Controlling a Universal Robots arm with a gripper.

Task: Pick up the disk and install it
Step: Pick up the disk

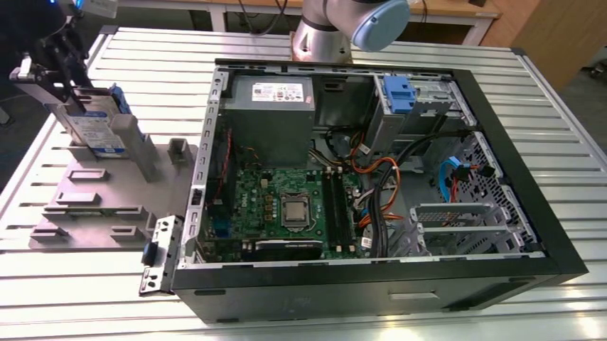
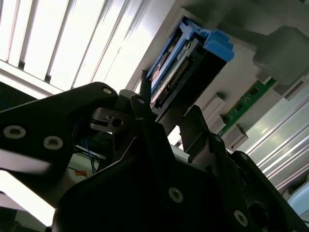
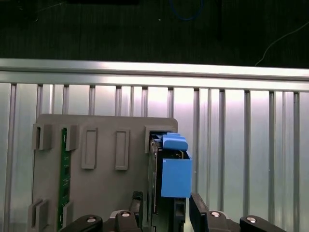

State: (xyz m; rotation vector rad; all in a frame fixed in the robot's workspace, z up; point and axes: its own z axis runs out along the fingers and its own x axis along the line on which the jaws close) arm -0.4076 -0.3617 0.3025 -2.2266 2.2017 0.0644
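End effector (image 3: 166,198) jaws apart | astride upright disk (image 3: 174,175) | in grey fixture (image 3: 104,188)

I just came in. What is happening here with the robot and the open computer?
One robot arm is working on the disk, a drive in a blue carrier. The disk stands on edge in a slot of the grey fixture on the slatted table, at the exterior view's left of the open computer case. The gripper is right at the disk's upper end, but I cannot tell whether it grips it. The disk is not yet installed in the case.
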